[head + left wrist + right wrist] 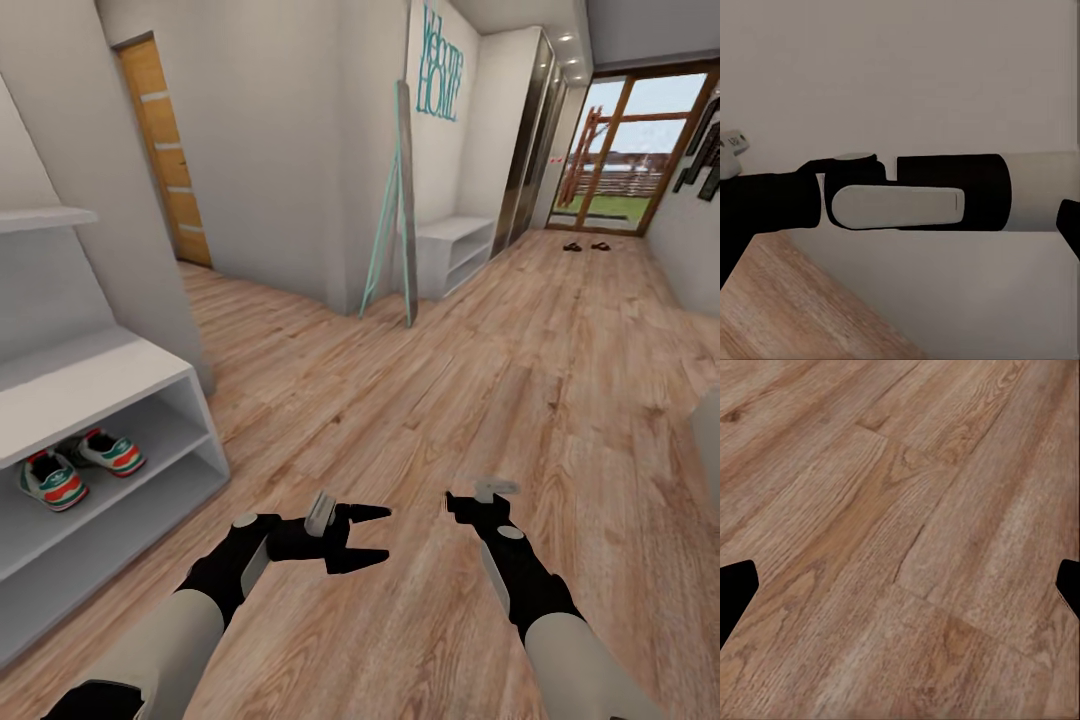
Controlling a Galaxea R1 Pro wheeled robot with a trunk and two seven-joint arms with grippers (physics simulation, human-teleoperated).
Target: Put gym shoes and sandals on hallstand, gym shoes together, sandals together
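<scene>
The two gym shoes [52,480] [110,452], cream with green stripes and red heels, stand side by side on the middle shelf of the pale hallstand [90,385] at the left. Far down the corridor floor [480,370], the two sandals [572,246] [600,245] lie close together as small dark shapes near the glass door. My left gripper [365,535] hovers open and empty low over the floor, right of the hallstand. My right gripper [468,500] is open beside it; the right wrist view has its fingertips [735,585] wide apart over bare planks.
A plain low white shelf unit [455,250] and a leaning teal-framed mirror [400,200] stand against the left wall midway down the corridor. A wooden door [165,150] is at the back left. My right forearm [945,195] crosses the left wrist view.
</scene>
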